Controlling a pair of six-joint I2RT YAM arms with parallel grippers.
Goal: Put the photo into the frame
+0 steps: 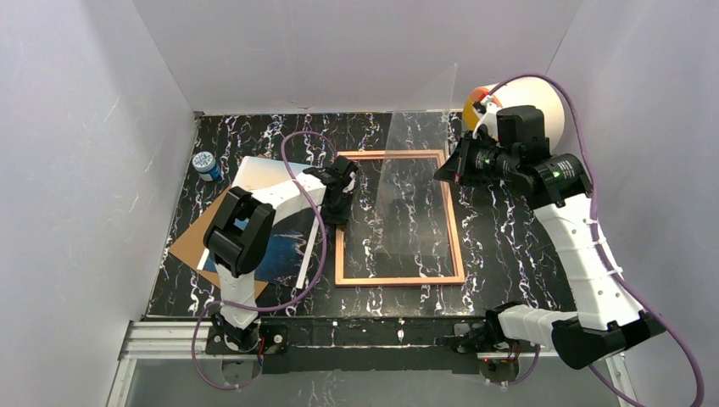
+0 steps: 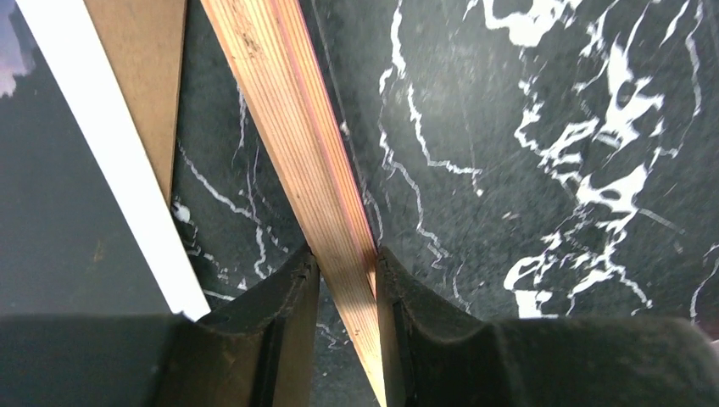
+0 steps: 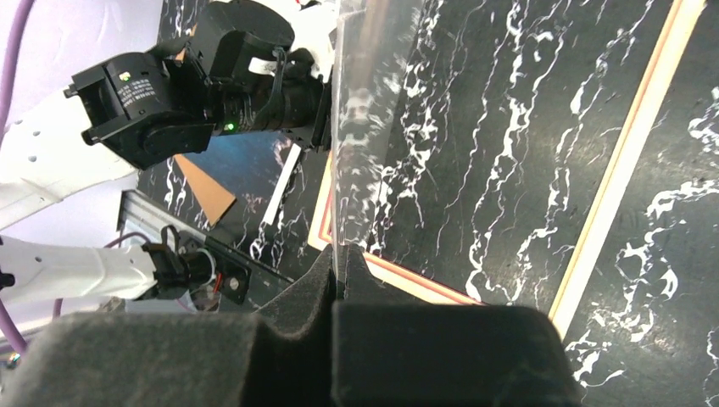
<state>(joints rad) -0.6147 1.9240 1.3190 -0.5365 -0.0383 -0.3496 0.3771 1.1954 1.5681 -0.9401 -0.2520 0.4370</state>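
Scene from above, left to right. At the far left of the black, white-veined bench (image 1: 509,254) stands a small blue-lidded jar (image 1: 204,164). Near it, a brown backing board (image 1: 191,243) lies flat. The photo (image 1: 287,246) rests on the board, picture side up and partly hidden under the left arm. It lies left of the frame and outside it.

The left hand (image 1: 339,191) reaches down onto the left rail of the frame (image 1: 398,280). The wrist view shows its two fingers (image 2: 288,292) pressed against either side of the wood-grained rail, so the hand is closed on the frame. The frame lies flat at mid-bench, with the marbled surface showing through its opening.

Over the frame's right half a clear sheet (image 1: 420,170) stands tilted up. The right hand (image 1: 443,172) pinches it at its right edge, fingers closed on the sheet. In the back right corner sits a round white object (image 1: 521,97) with orange and yellow patches.
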